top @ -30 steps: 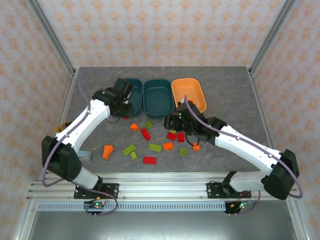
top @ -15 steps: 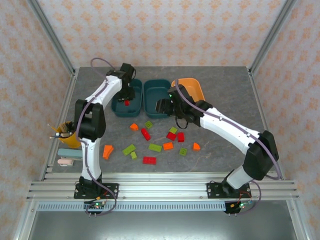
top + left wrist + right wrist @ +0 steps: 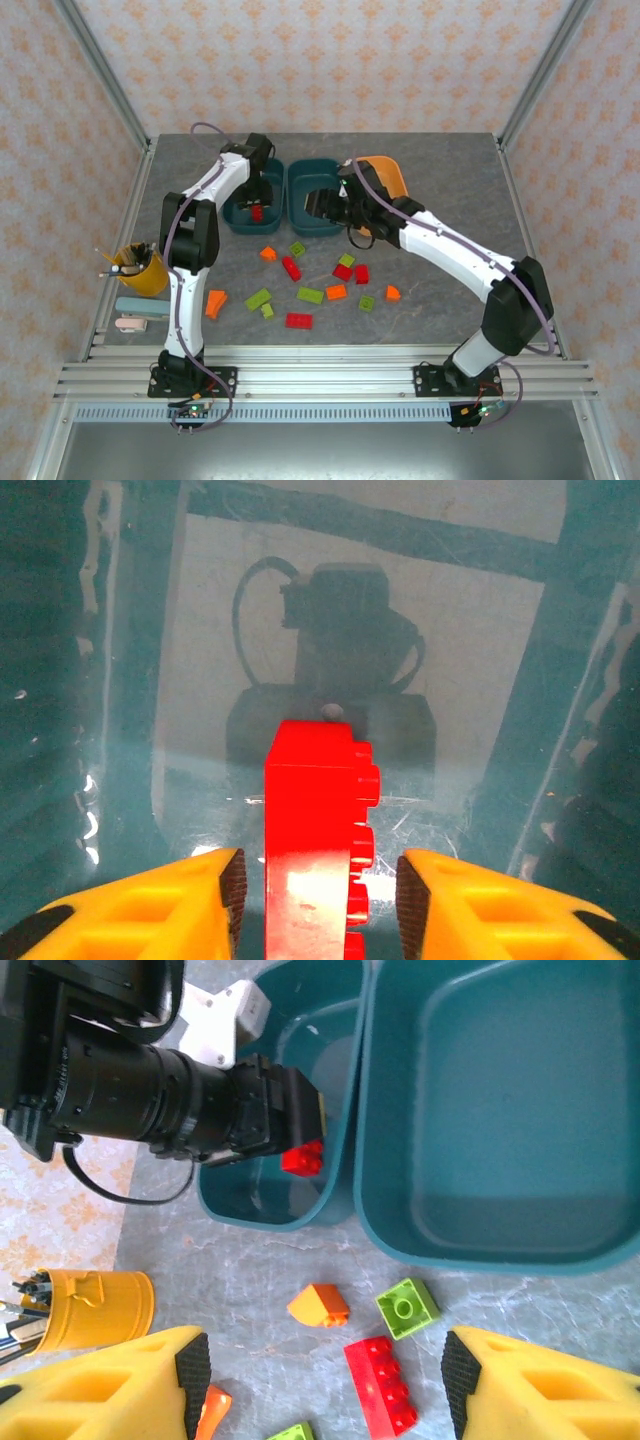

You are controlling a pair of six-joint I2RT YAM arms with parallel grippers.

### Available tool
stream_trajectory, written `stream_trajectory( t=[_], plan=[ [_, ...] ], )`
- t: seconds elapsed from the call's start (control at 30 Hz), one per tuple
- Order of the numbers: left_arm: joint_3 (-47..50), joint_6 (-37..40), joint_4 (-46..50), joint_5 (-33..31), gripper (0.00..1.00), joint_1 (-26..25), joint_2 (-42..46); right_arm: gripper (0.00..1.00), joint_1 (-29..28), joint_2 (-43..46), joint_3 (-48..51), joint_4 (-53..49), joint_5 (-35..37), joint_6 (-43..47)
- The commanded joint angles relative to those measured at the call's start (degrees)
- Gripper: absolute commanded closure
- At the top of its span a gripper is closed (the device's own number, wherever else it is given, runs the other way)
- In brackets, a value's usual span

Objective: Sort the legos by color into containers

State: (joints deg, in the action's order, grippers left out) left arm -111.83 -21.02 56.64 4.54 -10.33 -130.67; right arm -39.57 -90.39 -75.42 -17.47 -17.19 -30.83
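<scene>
1. We are dropping a red lego [image 3: 315, 800]: our left pincer [image 3: 320, 885] is apart, the lego loose between its fingers, in the teal tub [image 3: 120, 730] under it.
2. Our right pincer [image 3: 325, 1360] is apart, empty.
3. Next, we think: lift out, fetch another.

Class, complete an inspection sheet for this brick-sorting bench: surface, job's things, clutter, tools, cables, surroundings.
Surface: grey marbled table, no spills seen.
Job's things: left teal tub holds one red brick; middle teal tub empty; orange tub partly behind the right arm; loose bricks, three colours, on the table.
Clutter: yellow pencil cup; pale blue and pink item beside it.
Tools: left tool open around the red brick; right tool open, empty, near the middle tub.
Cables: purple cable along each arm, looping above the left wrist.
Surroundings: patterned walls, metal frame posts.
</scene>
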Motion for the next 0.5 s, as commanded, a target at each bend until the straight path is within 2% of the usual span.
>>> stream_trajectory(
  t=[0.0,0.13,0.27,0.4,0.47],
  plan=[
    [-1.83,0.55,2.07,0.74,0.49,0.48,0.73,0.35,0.28,-1.90,-3.71,2.50,-1.19,3.45],
    [-1.97,0.15,2.51,-0.57,0.41,0.48,3.17,0.35,0.28,-2.28,-5.59,0.58,-0.66,4.40],
    [-1.52,-1.48,2.43,-1.97,0.32,0.31,9.02,0.35,0.11,1.87,-4.79,-5.26,4.56,4.11],
    [2.41,-3.81,0.39,-1.63,0.08,-1.05,18.07,0.36,-1.40,8.56,-1.70,-18.38,10.58,3.75],
    [6.31,-5.06,-1.17,-0.84,0.02,-2.36,24.07,0.37,-1.94,11.74,1.58,-26.16,12.12,1.73]
  ],
)
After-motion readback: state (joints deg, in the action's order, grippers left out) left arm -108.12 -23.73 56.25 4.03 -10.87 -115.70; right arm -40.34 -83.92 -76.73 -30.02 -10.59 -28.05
